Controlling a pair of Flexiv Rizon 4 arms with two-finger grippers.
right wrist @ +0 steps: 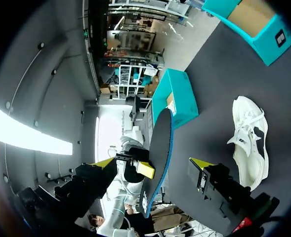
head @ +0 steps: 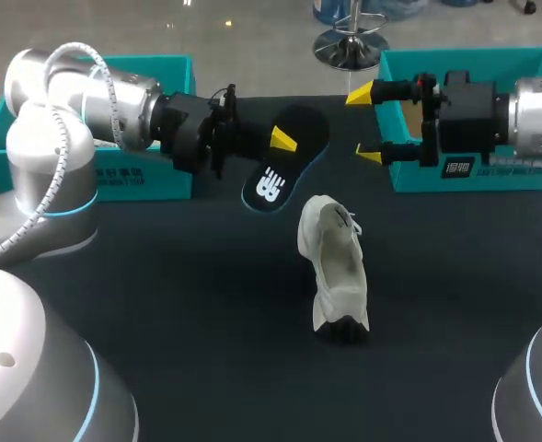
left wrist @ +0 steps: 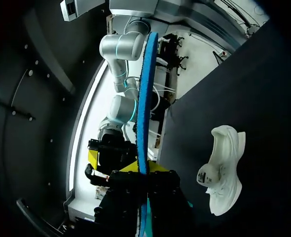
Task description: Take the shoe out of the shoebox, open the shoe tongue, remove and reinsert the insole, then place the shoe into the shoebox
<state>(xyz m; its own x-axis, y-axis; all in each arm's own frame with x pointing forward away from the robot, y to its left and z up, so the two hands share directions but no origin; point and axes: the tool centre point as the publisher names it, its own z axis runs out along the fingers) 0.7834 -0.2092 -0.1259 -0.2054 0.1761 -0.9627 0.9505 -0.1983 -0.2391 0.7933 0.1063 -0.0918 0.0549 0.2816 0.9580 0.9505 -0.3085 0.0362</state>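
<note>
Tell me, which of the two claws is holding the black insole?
The left gripper, coming in from the left, is clamped on the insole; the right gripper hangs open, touching nothing.

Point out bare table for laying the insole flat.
Free: dark tabletop between the left teal cardboard box and the white sneaker, and between sneaker and right teal box. Crowded: back middle, where the left end effector holds the black insole facing the open right end effector.
</note>
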